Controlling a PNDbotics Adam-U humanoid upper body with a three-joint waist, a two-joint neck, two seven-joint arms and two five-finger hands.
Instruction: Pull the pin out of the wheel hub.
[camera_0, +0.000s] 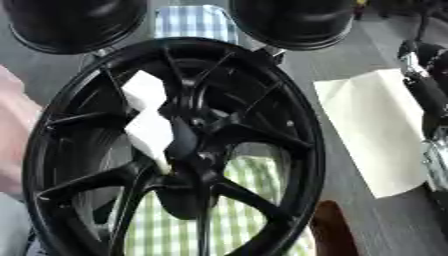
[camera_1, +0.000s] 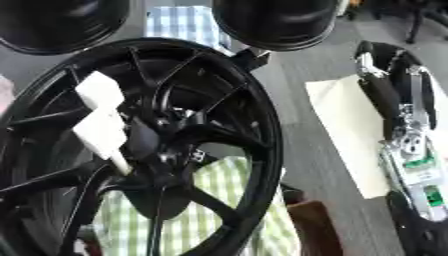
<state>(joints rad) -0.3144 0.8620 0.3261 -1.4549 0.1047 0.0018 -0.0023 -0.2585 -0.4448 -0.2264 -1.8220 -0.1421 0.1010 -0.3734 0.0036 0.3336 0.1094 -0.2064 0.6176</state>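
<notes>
The wheel (camera_0: 308, 145) is seen lying flat, face up, filling the near view, on a green checked cloth (camera_0: 249, 175) spread low over the floor (camera_1: 302, 130). The pin (camera_1: 99, 117), a white stepped piece, is lodged among the spokes left of the wheel's centre. Its long axis runs steeply, from high on the wheel's left down to the centre boss.

The right hand (camera_1: 411, 162) is found well right of the wheel, over a white sheet (camera_0: 372, 125). Its fingers (camera_1: 383, 100) appear stretched out, pointing away, and nothing is held. No left hand can be seen, but that hand is judged the one in play. The pin lies left of the right hand, across the rim.

Behind the wheel, two black round shells (camera_0: 293, 20) are seen; what they hold cannot be told.
</notes>
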